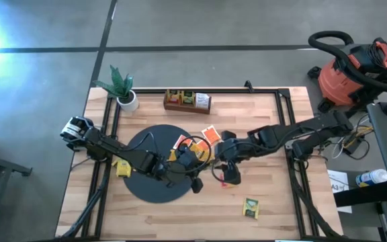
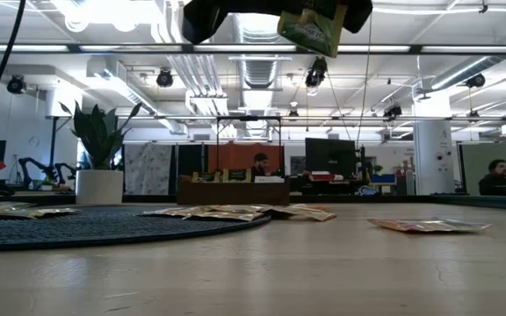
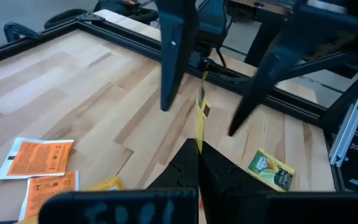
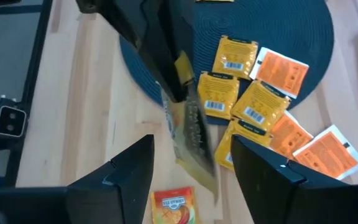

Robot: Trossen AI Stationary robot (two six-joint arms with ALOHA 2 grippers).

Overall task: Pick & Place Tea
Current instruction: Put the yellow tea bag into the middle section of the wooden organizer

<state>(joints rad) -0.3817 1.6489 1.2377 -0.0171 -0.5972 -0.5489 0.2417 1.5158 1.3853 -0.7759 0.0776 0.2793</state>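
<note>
A yellow tea packet (image 3: 199,115) hangs edge-on above the wooden table (image 1: 274,202), pinched between the pressed-together fingers of the left gripper (image 3: 197,155), which reaches from the table's left side across the black round mat (image 1: 146,191) to its right edge. In the right wrist view the same packet (image 4: 188,127) dangles from the left arm's dark fingers (image 4: 160,56), with the right gripper's (image 4: 191,168) spread fingers standing to either side of it and not touching it; from above, the right gripper (image 1: 228,176) sits just off the mat's right edge, facing the left one. A cluster of yellow and orange-red packets (image 4: 247,93) lies overlapping on the mat's back-right rim, with more orange-red packets (image 1: 210,134) spilling onto the bare wood beside it. One yellow packet (image 1: 123,168) rests at the mat's left edge, a green packet (image 1: 250,208) lies alone on the wood well apart toward the front right, and a small packet printed with fruit (image 4: 174,206) lies on the wood below the right gripper. At the back edge stand a brown wooden compartment tray (image 1: 187,101) holding packets and a potted plant (image 1: 123,91) in a white pot. A red shop vacuum (image 1: 355,70) sits on the floor beyond the table's right rear corner.
</note>
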